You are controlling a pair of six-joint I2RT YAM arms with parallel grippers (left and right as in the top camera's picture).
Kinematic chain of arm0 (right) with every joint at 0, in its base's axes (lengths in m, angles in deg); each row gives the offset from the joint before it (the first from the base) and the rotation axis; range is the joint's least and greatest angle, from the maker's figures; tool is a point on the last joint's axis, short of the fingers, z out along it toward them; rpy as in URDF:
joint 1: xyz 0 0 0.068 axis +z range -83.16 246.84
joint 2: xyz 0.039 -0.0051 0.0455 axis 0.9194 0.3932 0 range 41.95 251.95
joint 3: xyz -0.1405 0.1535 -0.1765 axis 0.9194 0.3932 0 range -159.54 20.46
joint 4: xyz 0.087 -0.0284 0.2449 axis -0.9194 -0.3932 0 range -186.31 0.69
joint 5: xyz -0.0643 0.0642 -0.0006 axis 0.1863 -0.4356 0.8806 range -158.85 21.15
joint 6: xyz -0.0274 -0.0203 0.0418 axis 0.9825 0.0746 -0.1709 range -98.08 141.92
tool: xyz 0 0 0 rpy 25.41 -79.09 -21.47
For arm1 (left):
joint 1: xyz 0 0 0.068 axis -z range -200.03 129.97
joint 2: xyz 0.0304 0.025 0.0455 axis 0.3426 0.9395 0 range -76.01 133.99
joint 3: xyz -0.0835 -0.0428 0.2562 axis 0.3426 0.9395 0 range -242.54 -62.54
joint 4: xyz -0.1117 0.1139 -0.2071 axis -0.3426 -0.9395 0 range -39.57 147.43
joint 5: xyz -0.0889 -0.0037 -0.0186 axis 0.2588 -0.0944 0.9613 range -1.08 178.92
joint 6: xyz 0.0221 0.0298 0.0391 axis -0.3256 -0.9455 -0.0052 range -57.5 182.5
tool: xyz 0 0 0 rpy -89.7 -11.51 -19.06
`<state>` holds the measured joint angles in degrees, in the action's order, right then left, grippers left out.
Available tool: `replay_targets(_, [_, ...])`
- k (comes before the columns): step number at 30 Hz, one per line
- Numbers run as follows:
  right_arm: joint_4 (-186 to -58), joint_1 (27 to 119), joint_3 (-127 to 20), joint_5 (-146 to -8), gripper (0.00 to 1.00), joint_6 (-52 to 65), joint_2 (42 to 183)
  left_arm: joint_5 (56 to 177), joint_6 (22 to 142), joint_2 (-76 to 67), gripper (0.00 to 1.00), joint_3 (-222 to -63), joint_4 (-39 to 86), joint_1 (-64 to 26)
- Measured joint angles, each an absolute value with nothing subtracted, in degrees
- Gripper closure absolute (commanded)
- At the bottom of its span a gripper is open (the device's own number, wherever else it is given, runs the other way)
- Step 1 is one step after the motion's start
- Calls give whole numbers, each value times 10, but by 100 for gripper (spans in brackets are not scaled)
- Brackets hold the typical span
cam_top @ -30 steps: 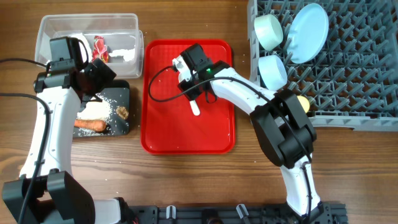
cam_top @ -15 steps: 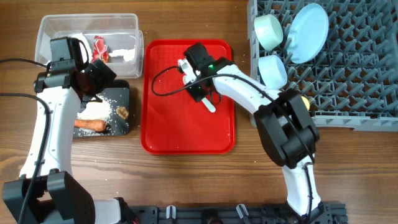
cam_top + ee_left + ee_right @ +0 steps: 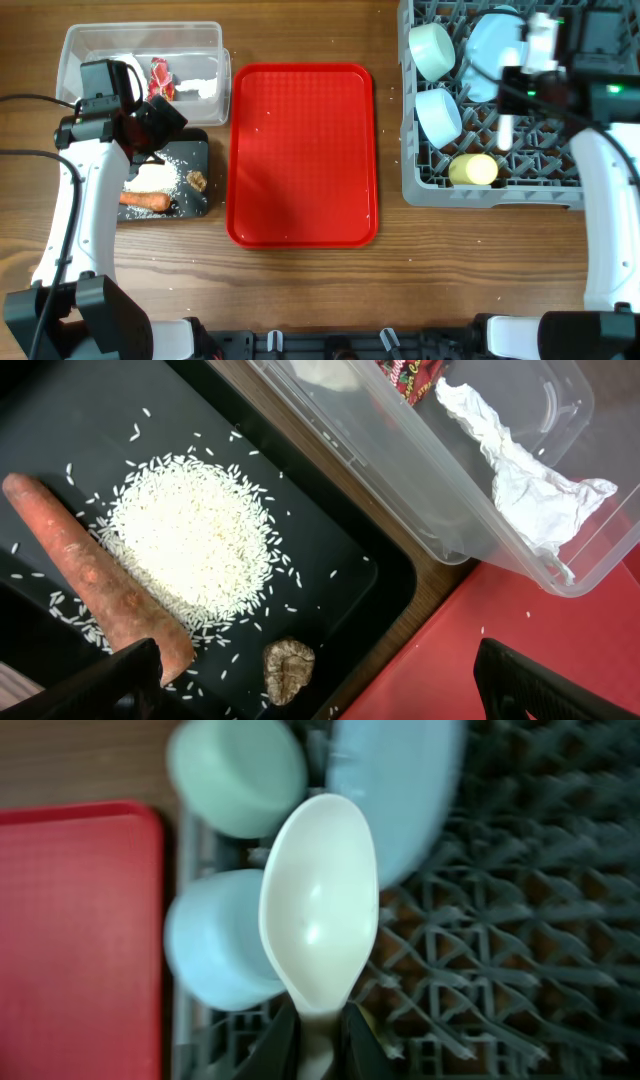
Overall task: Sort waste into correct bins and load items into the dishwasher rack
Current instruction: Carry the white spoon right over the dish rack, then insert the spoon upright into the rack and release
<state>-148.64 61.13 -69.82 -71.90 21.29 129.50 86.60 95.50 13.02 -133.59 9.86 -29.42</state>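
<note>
— What lies in the black tray (image 3: 340,560)?
— A heap of loose white rice (image 3: 190,545), an orange carrot (image 3: 90,575) alongside it, and a small brown scrap (image 3: 288,668) near the carrot's thick end.
— And across the strip of wooden counter (image 3: 395,635)?
— The clear tub (image 3: 430,480), holding a crumpled white napkin (image 3: 525,480) and a red wrapper (image 3: 412,375). The red serving tray (image 3: 570,620) sits beside it. The left gripper (image 3: 318,658) has its fingers (image 3: 100,685) spread wide

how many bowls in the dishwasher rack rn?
2. One bowl in the rack's far-left corner, the second bowl just nearer, along the same left edge. The right arm covers part of the rack, so another could be hidden.
</note>
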Motion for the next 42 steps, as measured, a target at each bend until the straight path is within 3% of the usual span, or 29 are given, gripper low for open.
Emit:
replay_targets(12, [-1434,546,-604,-662,96,194,1404,866,958,130,0,-1336,99,-294])
replay_targets(14, [-1433,539,-604,-658,81,211,1420,866,958,130,0,-1336,98,-294])
replay_targets(15, [-1430,539,-604,-657,66,220,1424,866,958,130,0,-1336,98,-294])
replay_targets(17, [-1423,539,-603,-656,46,243,1425,866,958,130,0,-1336,98,-294])
replay_targets(18, [-1417,539,-603,-655,30,254,1425,866,958,130,0,-1336,98,-294])
replay_targets(23, [-1408,539,-603,-656,27,264,1425,866,958,130,0,-1336,98,-294])
replay_targets(25, [-1413,539,-603,-665,18,261,1422,866,958,130,0,-1336,98,-294])
replay_targets(26, [-1414,539,-603,-671,4,260,1415,866,958,130,0,-1336,98,-294])
replay_targets(29, [-1427,567,-600,-789,0,268,1287,866,958,130,0,-1336,98,-294])
replay_targets(33, [-1426,669,-603,-922,0,247,1132,866,958,130,0,-1336,98,-294])
replay_targets(38, [-1454,709,-602,-957,0,134,1128,866,958,130,0,-1336,98,-294])
replay_targets(42, [-1439,709,-602,-948,0,134,1128,866,958,130,0,-1336,98,-294])
